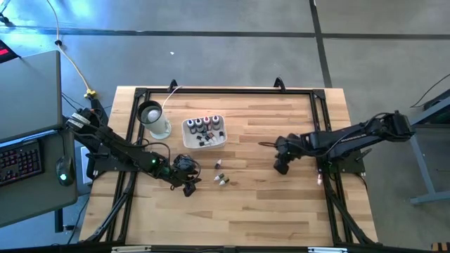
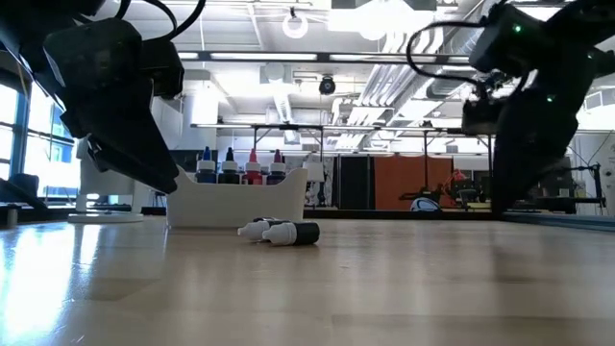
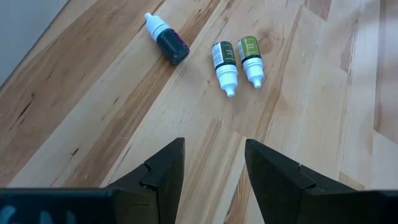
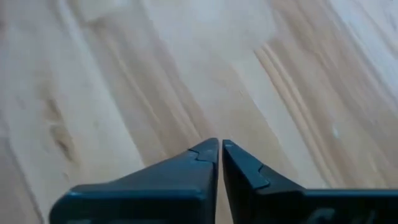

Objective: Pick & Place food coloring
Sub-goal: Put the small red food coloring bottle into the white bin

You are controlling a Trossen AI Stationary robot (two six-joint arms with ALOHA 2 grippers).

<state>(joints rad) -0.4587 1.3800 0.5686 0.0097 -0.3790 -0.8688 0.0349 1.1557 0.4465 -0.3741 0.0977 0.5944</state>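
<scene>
Three tiny food coloring bottles lie on their sides on the bare wood: a dark purple one with a white cap and two green-labelled ones, also visible in the high view and the low view. Several more bottles stand upright in the white square tray. My left gripper is open and hangs over the wood a short way to the table's left of the lying bottles, touching nothing. My right gripper is shut over bare wood at the table's right.
A white cup with a dark round top stands left of the tray near the far-left corner. A black frame runs around the table's edges. A keyboard and a mouse lie on a desk beyond the left edge.
</scene>
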